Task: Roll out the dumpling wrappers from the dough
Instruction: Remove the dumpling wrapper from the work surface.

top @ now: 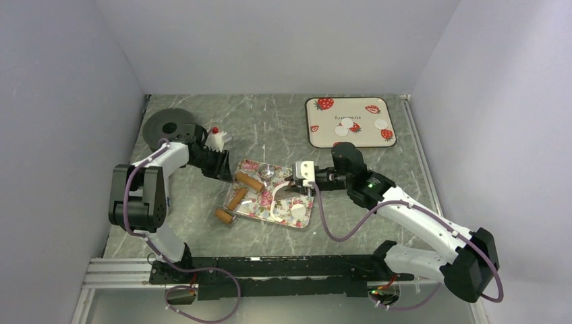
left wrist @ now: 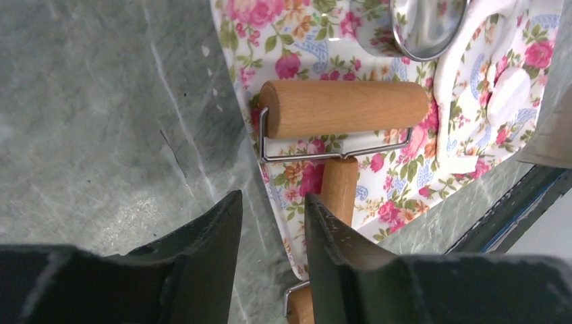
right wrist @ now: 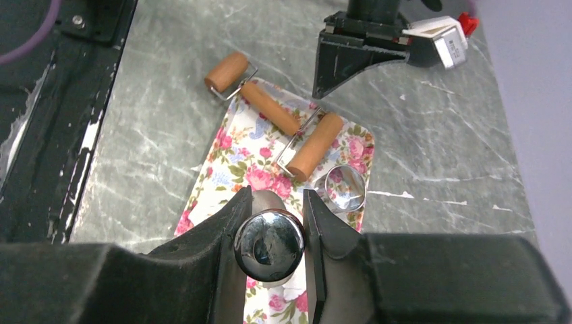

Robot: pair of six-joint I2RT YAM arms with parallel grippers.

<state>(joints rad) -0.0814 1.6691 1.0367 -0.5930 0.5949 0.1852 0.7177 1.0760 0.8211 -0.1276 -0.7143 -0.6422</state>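
Right claw (right wrist: 276, 197) clamps a chrome knob (right wrist: 270, 244); left claw (left wrist: 273, 200) gapes apart over tray (left wrist: 378, 202) edge.

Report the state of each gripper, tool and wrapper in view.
left gripper: open, empty, by the roller.
right gripper: shut on a shiny metal knob.
roller: lying partly off the floral tray, free.
ring cutter: resting on the tray, free.
dumpling wrappers: flat on the strawberry mat.

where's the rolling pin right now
The rolling pin lies across the floral tray's left edge in the top view, right by the left gripper, with a metal ring cutter to its right.
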